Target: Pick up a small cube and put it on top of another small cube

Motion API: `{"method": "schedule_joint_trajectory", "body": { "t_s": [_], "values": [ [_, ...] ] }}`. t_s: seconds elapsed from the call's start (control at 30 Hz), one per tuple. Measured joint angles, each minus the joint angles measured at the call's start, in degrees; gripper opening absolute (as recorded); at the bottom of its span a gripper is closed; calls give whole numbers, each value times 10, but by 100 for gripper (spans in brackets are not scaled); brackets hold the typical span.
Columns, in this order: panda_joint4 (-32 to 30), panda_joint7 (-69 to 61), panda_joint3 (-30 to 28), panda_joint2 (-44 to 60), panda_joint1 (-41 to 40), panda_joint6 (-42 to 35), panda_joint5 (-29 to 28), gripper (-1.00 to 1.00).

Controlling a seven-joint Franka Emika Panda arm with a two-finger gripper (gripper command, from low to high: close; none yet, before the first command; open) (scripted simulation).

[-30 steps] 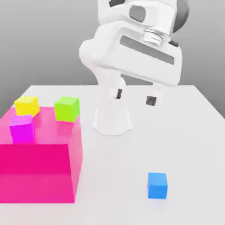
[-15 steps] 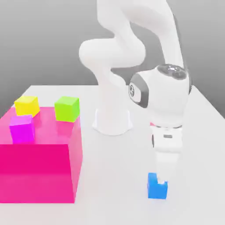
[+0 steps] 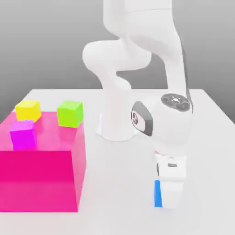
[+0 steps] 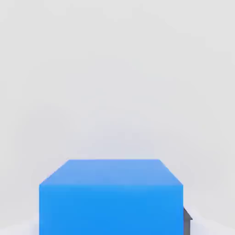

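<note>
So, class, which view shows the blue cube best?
The hand view: the blue cube appears large there, top and one side visible. The exterior view shows just a strip beside the gripper.

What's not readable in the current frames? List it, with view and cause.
- Blue cube, much of its front: exterior view, behind the gripper.
- Blue cube, lower part: hand view, cut off by the picture edge.
- Pink block, one side: exterior view, cut off by the left edge.
- Arm, upper part: exterior view, cut off by the top edge.
- Yellow cube, back: exterior view, turned away.
</note>
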Motion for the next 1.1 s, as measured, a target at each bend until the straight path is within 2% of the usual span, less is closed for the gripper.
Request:
{"method": "schedule_joint_trajectory", "body": {
  "t_s": [0.23, 0.4, 0.57, 0.73, 1.1],
  "values": [
    [-13, -43, 49, -80, -35, -61, 59, -100],
    [-15, -54, 54, -128, -40, -107, 87, -100],
    [34, 108, 13, -152, -91, -179, 39, -100],
    [79, 264, -17, -185, -140, -257, 23, -100],
    [152, 553, -69, -281, -246, -421, 54, -100]
  ]
}}
